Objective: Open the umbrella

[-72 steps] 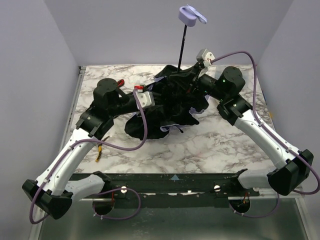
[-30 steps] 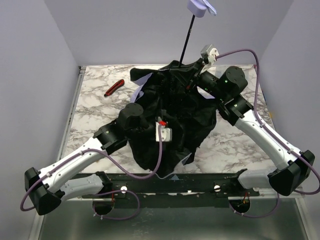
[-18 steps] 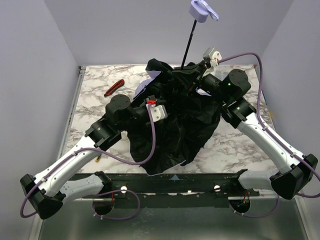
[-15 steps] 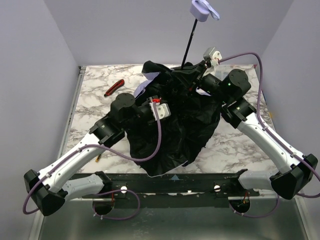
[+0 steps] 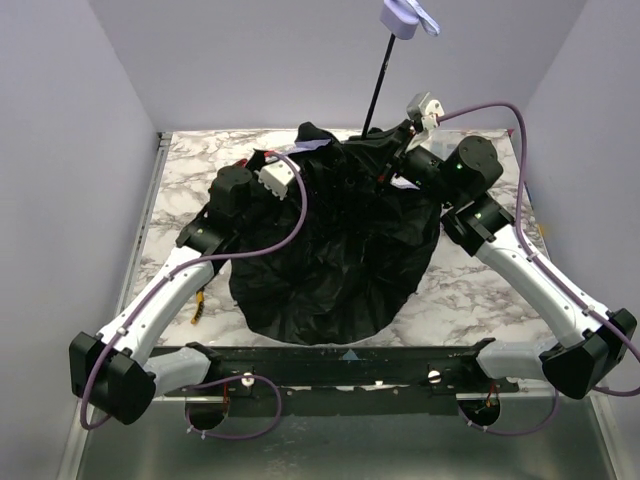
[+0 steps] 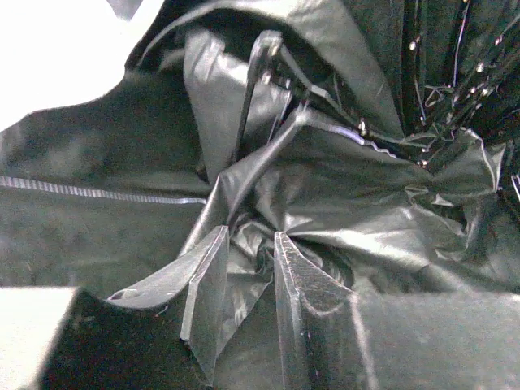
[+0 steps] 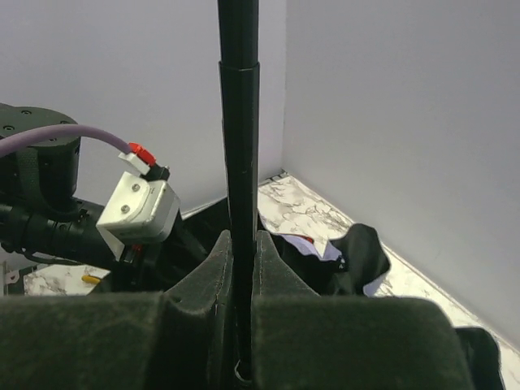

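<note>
On umbrella shaft, right fingers clamped; left fingers slightly apart in lining.

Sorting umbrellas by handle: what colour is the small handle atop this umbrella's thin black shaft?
The handle is pale lavender, clearest in the top external view.

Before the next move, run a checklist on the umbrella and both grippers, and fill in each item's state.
1. Right gripper shut on umbrella shaft: ok.
2. Shaft standing up, handle on top: ok.
3. Left gripper clamped on canopy: not ok; fabric bunches between its narrow jaws.
4. Canopy spread taut: not ok, slack and crumpled above the table.
5. Ribs straightened: not ok, folded.
</note>
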You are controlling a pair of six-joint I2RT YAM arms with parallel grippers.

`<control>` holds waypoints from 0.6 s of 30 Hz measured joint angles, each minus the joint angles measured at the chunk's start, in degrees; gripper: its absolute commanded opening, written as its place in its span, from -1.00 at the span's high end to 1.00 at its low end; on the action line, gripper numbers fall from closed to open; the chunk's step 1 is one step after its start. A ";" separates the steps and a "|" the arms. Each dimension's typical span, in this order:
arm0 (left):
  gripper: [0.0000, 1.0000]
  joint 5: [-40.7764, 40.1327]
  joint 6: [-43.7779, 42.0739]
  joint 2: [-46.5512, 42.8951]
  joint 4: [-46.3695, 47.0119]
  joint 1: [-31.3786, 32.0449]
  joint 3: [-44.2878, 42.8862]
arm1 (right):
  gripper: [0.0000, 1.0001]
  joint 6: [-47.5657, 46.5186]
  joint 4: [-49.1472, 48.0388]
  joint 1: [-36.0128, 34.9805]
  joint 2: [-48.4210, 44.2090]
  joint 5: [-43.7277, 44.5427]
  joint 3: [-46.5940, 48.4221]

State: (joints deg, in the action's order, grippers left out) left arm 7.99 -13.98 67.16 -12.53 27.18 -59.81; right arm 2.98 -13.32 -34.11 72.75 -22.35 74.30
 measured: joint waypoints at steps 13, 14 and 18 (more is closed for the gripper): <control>0.54 23.23 17.88 -7.56 5.97 -2.67 -3.85 | 0.99 0.24 0.09 0.00 1.66 -4.15 0.31; 0.56 23.63 19.91 -6.99 6.56 -2.49 -6.10 | 0.99 0.44 0.09 0.00 1.86 -4.28 0.31; 0.60 23.78 25.51 -3.63 7.26 -2.16 -11.82 | 0.99 1.36 0.04 0.00 2.25 -5.49 0.31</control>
State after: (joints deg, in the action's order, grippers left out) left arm 31.77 11.53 63.53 -5.28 25.02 -71.64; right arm 4.34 -13.28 -34.11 75.00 -27.83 74.61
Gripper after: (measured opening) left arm 0.218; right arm 0.060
